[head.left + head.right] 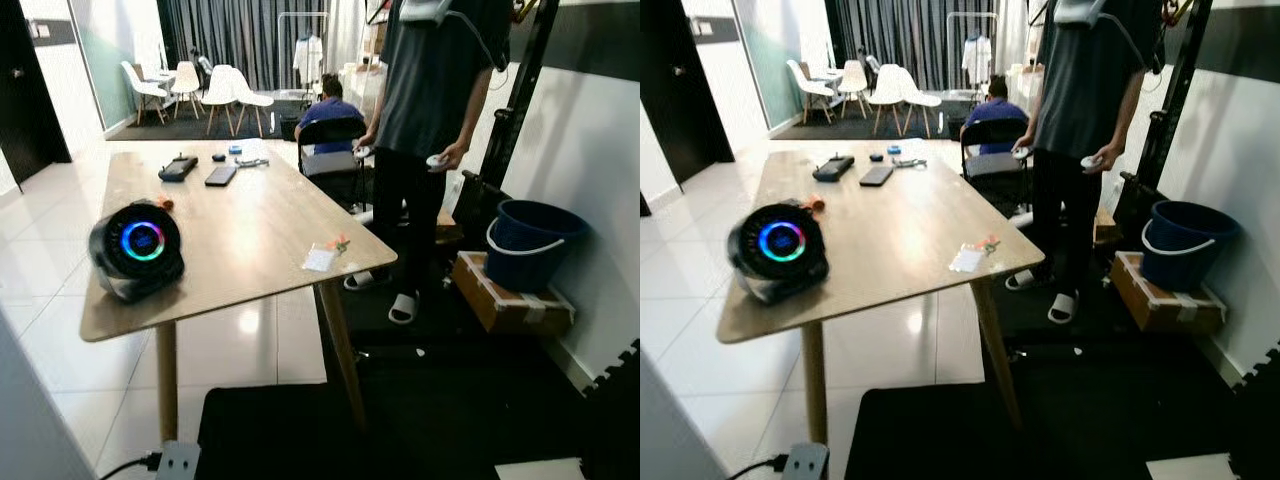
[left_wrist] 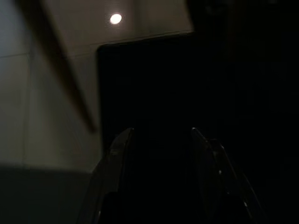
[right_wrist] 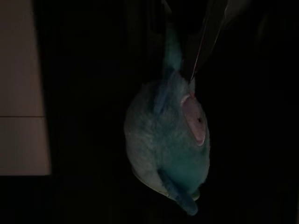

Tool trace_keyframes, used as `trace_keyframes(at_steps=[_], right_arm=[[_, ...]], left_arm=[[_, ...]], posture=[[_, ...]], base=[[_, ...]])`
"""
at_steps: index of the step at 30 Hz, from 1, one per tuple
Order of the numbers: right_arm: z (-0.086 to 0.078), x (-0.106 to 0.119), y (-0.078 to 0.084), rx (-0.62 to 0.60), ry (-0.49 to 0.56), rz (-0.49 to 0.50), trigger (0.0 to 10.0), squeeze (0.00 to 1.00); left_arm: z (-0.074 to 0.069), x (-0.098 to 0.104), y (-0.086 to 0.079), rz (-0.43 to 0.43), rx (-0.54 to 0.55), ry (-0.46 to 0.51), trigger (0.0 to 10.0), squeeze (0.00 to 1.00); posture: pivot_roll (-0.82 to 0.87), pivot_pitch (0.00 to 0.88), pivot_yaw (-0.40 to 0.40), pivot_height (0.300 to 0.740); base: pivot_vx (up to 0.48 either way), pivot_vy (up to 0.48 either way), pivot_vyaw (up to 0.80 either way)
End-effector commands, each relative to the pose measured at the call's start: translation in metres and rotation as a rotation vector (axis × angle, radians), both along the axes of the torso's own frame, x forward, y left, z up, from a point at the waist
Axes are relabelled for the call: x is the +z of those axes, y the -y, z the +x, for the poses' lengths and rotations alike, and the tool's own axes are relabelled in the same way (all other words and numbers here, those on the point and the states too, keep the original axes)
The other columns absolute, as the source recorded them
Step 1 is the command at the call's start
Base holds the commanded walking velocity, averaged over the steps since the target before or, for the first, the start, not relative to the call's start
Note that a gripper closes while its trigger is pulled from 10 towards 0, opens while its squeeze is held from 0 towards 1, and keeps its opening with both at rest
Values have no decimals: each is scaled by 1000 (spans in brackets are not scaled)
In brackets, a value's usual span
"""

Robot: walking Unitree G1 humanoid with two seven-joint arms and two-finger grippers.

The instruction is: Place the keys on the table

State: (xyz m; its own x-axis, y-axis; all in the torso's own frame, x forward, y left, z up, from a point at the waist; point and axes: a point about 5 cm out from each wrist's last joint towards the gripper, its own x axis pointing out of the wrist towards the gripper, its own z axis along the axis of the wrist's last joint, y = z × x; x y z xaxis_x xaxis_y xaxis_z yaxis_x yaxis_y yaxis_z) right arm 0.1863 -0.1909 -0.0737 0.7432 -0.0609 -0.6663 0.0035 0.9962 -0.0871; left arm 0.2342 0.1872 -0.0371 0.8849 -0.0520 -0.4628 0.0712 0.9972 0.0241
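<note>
A fluffy blue plush charm (image 3: 168, 144) dangles in the right wrist view from a thin ring, over a dark mat. My right gripper (image 3: 190, 60) holds it from above; the keys themselves are lost in the dark. The wooden table (image 1: 250, 225) stands ahead and to my left in the head views. In the dim left wrist view my left gripper (image 2: 161, 137) hangs open with nothing between its fingers (image 2: 122, 144), above the black mat.
On the table sit a round speaker with a glowing ring (image 1: 137, 248), a small card (image 1: 320, 259) near the right edge, and a phone (image 1: 220, 176) farther back. A person (image 1: 430, 110) stands beside the table's right side. A blue bucket (image 1: 535, 240) rests on a box.
</note>
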Motion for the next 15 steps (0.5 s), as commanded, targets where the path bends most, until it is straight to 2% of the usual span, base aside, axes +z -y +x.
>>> trace_keyframes(at_steps=[1, 15], right_arm=[[-1, -1, -4, 9, -7, 8, 10000, 0], [-4, -2, -1, 3, -12, 2, 10000, 0]], left_arm=[[-9, -5, -7, 6, 25, -32, 10000, 0], [-7, -5, -5, 26, -16, -45, 10000, 0]], posture=[[49, 45, 22, 740], [49, 46, 28, 740]], base=[[0, 0, 0], [0, 0, 0]])
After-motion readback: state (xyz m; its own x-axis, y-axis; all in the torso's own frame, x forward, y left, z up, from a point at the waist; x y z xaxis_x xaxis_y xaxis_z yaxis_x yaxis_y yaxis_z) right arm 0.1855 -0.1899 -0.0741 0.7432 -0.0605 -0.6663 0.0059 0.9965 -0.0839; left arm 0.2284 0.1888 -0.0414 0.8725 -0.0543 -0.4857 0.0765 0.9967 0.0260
